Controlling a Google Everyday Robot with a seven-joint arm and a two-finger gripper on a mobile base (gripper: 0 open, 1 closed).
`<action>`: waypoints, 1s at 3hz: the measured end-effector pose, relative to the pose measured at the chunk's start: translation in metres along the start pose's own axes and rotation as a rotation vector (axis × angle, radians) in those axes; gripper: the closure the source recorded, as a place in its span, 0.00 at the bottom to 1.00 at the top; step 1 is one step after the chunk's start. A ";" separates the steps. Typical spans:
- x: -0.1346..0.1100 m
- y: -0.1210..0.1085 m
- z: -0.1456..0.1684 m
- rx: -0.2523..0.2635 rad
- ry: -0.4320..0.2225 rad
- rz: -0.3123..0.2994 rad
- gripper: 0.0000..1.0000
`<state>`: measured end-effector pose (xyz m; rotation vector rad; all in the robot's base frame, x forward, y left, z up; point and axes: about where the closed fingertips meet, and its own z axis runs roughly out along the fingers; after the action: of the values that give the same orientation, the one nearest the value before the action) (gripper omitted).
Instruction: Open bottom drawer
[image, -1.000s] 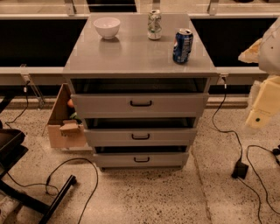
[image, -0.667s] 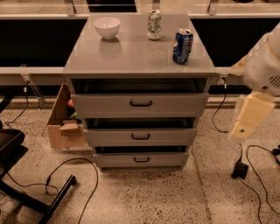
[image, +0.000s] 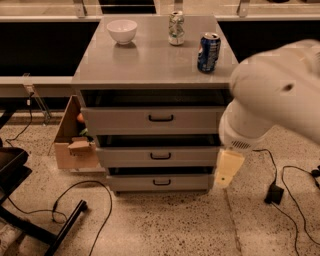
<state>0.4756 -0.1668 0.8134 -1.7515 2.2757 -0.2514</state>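
Observation:
The bottom drawer (image: 160, 182) is the lowest of three grey drawer fronts on the cabinet (image: 150, 65), and it has a small black bar handle (image: 161, 182). It sits shut or nearly shut, like the middle drawer (image: 159, 156) and the top drawer (image: 150, 120) above it. My white arm (image: 272, 100) fills the right of the view. My cream-coloured gripper (image: 227, 169) hangs down from it, just off the right end of the bottom and middle drawers, well to the right of the handle.
On the cabinet top stand a white bowl (image: 122, 31), a silver can (image: 176, 28) and a blue can (image: 208, 52). A cardboard box (image: 75, 140) sits left of the cabinet. Cables (image: 95, 210), a black chair base (image: 30, 220) and a power adapter (image: 274, 194) lie on the floor.
My arm has swung in from the right edge, leftward and down. The gripper now hangs by the cabinet's lower right side. The drawers have not moved.

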 end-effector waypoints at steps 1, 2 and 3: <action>-0.020 0.015 0.062 0.001 0.016 -0.037 0.00; -0.021 0.016 0.066 -0.002 0.017 -0.039 0.00; -0.040 0.036 0.136 -0.059 0.031 -0.079 0.00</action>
<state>0.4934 -0.1159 0.6773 -1.8822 2.2603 -0.2305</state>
